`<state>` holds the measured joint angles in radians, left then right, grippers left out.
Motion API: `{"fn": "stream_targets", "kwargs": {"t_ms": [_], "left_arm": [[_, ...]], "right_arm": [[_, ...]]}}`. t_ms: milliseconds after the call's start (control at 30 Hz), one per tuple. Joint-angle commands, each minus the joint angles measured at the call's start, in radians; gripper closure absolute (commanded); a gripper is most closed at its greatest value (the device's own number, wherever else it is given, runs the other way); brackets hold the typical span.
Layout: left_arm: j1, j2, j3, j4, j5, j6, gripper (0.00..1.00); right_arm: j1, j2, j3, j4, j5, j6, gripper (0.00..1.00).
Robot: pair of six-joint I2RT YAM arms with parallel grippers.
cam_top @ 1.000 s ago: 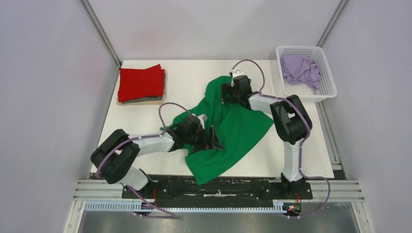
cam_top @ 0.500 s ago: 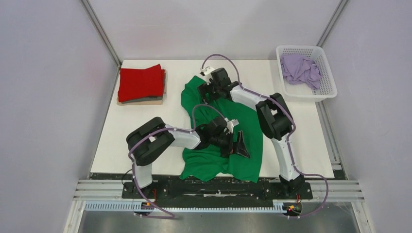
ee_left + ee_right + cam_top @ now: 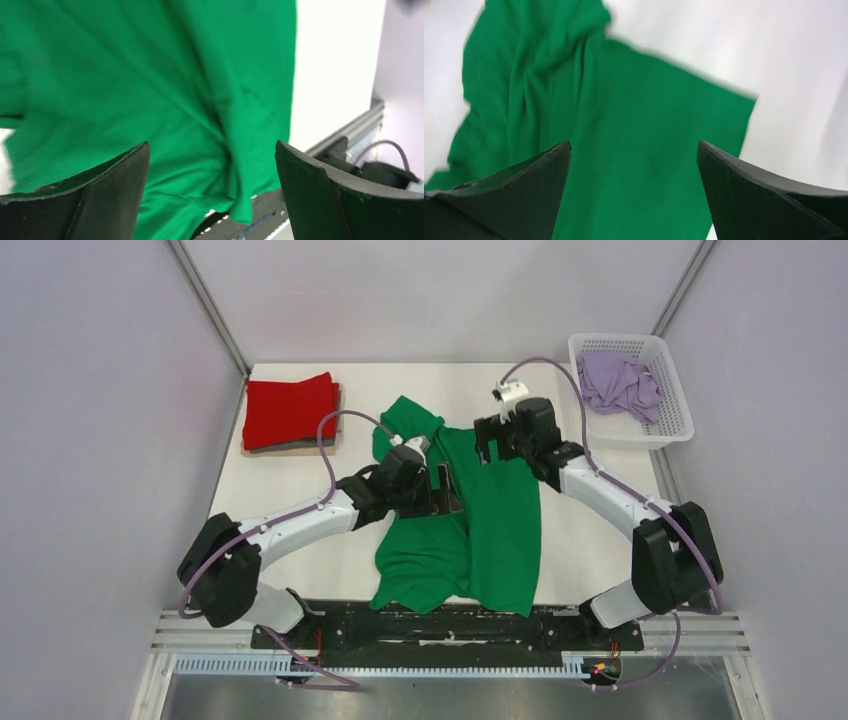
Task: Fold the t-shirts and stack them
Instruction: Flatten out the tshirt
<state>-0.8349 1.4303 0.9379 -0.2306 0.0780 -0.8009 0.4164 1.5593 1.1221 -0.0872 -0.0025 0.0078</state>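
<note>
A bright green t-shirt lies crumpled lengthwise in the middle of the table, one sleeve pointing to the far side and its hem hanging over the near edge. My left gripper hovers open over its left part, nothing between the fingers; from the wrist I see the left gripper above wrinkled green cloth. My right gripper stands open over the shirt's upper right corner, also empty, with green fabric below. A folded red t-shirt lies far left. A pale lilac t-shirt is bunched in the basket.
The white lattice basket stands at the far right corner. A black rail runs along the table's near edge under the arm bases. Grey walls close in on both sides. White tabletop shows left of the green shirt.
Both arms have swung apart: the left gripper drew back toward the far left, the right gripper moved right. The green shirt now lies longer and narrower, and has shifted.
</note>
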Motion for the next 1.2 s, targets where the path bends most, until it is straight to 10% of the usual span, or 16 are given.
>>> {"fn": "stream_targets", "kwargs": {"t_ms": [0, 400, 1167], "left_arm": [[0.067, 0.066, -0.045, 0.001, 0.039, 0.040, 0.00], [0.231, 0.399, 0.018, 0.155, 0.195, -0.014, 0.00], [0.439, 0.859, 0.743, -0.251, -0.024, 0.128, 0.00]], "right_arm": [[0.015, -0.127, -0.261, 0.060, -0.053, 0.136, 0.02], [0.004, -0.074, -0.436, 0.062, 0.029, 0.238, 0.02], [-0.254, 0.490, 0.250, -0.025, 0.113, 0.125, 0.02]]}}
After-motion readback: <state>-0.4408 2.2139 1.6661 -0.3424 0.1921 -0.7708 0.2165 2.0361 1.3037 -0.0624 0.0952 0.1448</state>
